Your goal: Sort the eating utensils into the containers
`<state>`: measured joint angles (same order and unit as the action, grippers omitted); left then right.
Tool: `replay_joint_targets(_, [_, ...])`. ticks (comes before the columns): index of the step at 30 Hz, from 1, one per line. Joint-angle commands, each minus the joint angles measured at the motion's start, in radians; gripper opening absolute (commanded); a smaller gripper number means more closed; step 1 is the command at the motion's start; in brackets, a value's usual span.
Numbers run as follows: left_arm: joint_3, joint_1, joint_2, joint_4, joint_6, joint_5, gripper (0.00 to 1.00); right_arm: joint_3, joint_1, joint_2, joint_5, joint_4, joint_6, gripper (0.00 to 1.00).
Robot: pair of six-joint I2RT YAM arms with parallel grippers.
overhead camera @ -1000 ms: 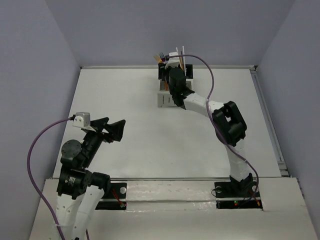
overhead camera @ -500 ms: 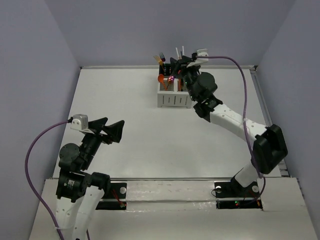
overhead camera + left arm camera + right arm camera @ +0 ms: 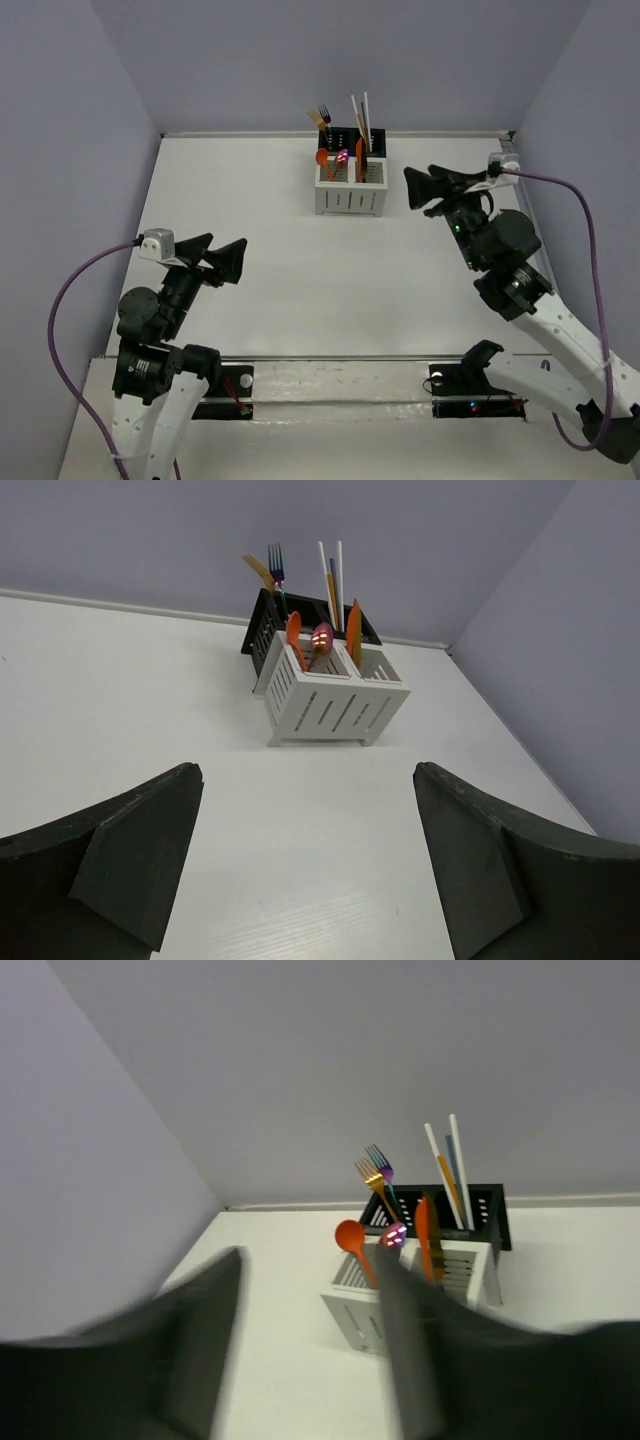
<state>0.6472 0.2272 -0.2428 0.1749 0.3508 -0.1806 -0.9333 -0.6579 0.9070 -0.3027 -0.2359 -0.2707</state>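
Note:
The caddy [image 3: 350,188] stands at the far middle of the table, white boxes in front, black boxes behind. It holds orange spoons [image 3: 321,160], gold and iridescent forks [image 3: 320,115] and white sticks [image 3: 358,118]. It also shows in the left wrist view [image 3: 330,695] and the right wrist view [image 3: 425,1280]. My left gripper [image 3: 220,256] is open and empty at the near left. My right gripper [image 3: 425,188] is open and empty, to the right of the caddy and apart from it; its fingers [image 3: 200,1330] are blurred.
The back wall and side walls enclose the table [image 3: 300,260]. A raised rail [image 3: 535,230] runs along the right edge. Purple cables [image 3: 585,240] hang from both wrists.
My right arm has swung back from over the caddy to the right and toward the near side, empty. The left arm has barely moved.

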Motion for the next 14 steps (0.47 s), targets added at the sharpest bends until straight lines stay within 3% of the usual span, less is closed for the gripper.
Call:
replay_joint_targets(1, [0.032, -0.006, 0.013, -0.077, -0.015, -0.006, 0.99, 0.040, -0.009, -0.160, -0.073, 0.229, -0.022, 1.00])
replay_joint_targets(5, [0.071, -0.006, -0.007, -0.103, -0.004, -0.046, 0.99, 0.083, -0.009, -0.246, -0.148, 0.400, -0.047, 1.00])
replay_joint_targets(9, [0.074, -0.006, -0.026, -0.120, -0.006, -0.057, 0.99, 0.204, -0.009, -0.342, -0.150, 0.374, -0.079, 1.00])
replay_joint_targets(14, [0.060, -0.006, -0.036, -0.140, -0.009, -0.062, 0.99, 0.220, -0.009, -0.373, -0.147, 0.360, -0.085, 1.00])
